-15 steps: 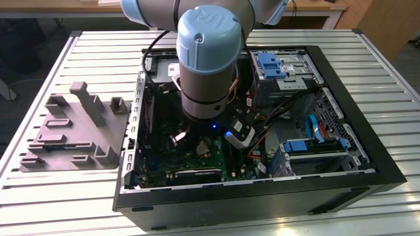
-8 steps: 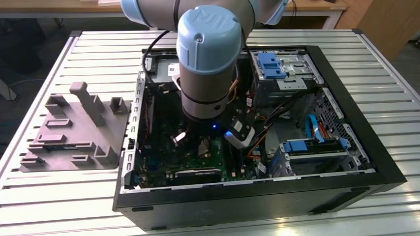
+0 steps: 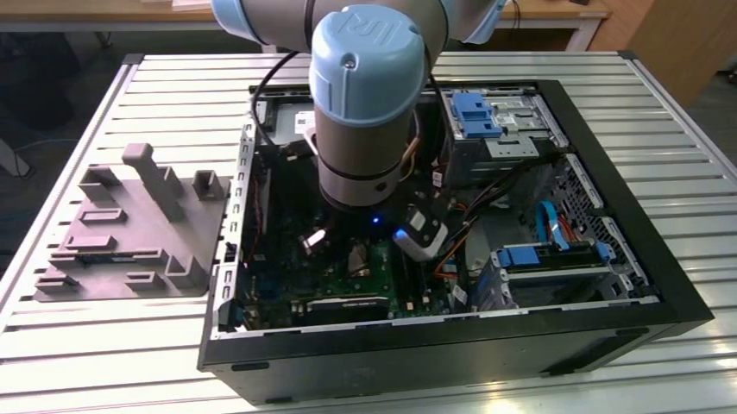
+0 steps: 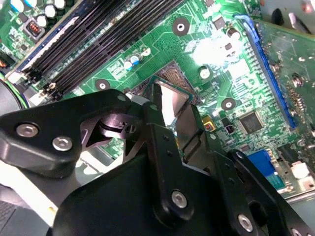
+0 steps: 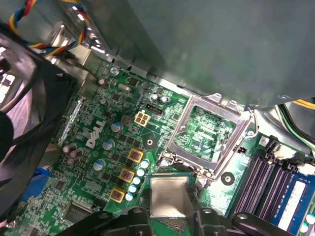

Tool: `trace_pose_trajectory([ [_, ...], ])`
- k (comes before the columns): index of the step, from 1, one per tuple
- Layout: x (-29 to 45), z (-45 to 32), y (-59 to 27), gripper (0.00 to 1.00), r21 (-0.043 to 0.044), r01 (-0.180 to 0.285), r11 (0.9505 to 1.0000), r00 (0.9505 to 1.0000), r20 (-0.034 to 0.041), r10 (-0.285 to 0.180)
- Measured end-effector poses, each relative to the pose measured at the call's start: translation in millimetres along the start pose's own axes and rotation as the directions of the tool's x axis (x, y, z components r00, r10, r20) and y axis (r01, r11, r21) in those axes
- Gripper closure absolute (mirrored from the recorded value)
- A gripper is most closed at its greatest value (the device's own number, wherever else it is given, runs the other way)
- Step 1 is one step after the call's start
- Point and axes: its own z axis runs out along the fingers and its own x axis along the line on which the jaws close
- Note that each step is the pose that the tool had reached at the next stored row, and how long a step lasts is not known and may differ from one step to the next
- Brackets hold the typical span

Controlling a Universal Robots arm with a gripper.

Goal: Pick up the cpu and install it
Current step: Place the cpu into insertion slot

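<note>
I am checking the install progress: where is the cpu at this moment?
In the first wrist view the cpu is clamped between the fingers of the gripper above the green motherboard, right over the open metal-framed socket, not in it.

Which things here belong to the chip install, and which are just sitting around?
Job: chip, gripped by the fingers; empty socket on the green board.
Idle: grey tray, memory slots, blue drive bracket.
</note>
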Motion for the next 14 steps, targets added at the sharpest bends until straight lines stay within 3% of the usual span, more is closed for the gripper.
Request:
trace_pose_trajectory([
  [5,0.1,0.0,0.0,0.62,-0.0001,-0.032,0.9995,0.9995,0.0022,0.032],
  [11,0.2,-0.6,-0.2,0.60,0.0000,0.001,1.0000,1.0000,0.0001,-0.001],
  [13,-0.2,-0.8,-0.4,0.49,-0.0001,0.009,1.0000,1.0000,-0.0011,-0.009],
  [14,-1.0,-0.5,-0.7,0.49,-0.0004,0.012,0.9999,0.9999,-0.0016,-0.012],
])
